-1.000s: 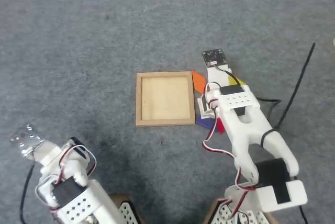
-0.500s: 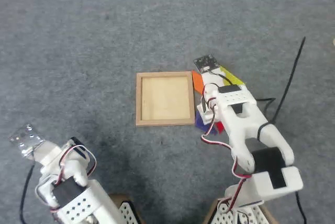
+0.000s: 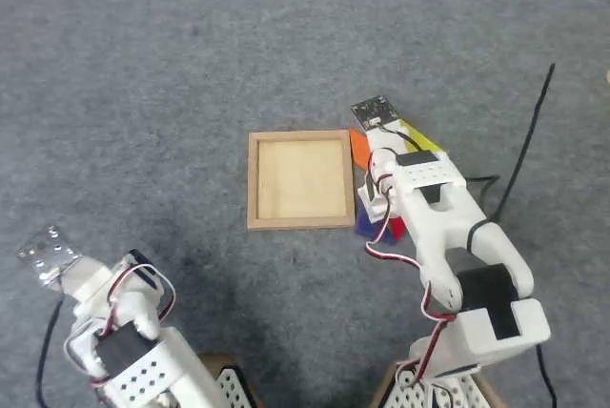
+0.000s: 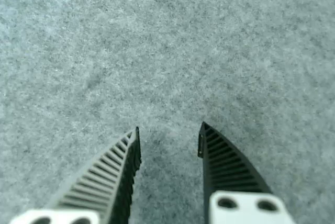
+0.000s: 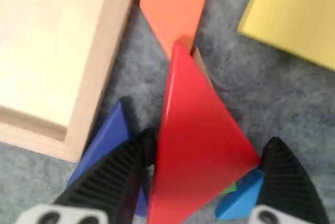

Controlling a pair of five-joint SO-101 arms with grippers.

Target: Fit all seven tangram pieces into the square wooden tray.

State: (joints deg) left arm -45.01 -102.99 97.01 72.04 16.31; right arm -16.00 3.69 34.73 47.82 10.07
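Observation:
The square wooden tray [image 3: 299,220] lies mid-table with nothing in it; its rim [image 5: 99,67] also appears in the right wrist view. Just right of it lie an orange piece [image 3: 359,149] [image 5: 175,4], a yellow piece [image 3: 422,140] [image 5: 293,14] and a dark blue piece [image 3: 364,224] [image 5: 107,135]. My right gripper [image 5: 209,140] is open around a red triangle [image 5: 193,130], which is tilted with its point toward the orange piece. A light blue piece [image 5: 238,200] peeks out beneath it. My left gripper [image 4: 170,128] is open over bare carpet at the near left.
Grey carpet covers the table. The right arm [image 3: 438,227] lies over most of the piece cluster in the high view. A black cable [image 3: 529,141] runs off to the far right. The left arm [image 3: 119,332] sits at the near left corner.
The right arm has swung slightly left toward the tray and its wrist has turned. The left arm has not moved.

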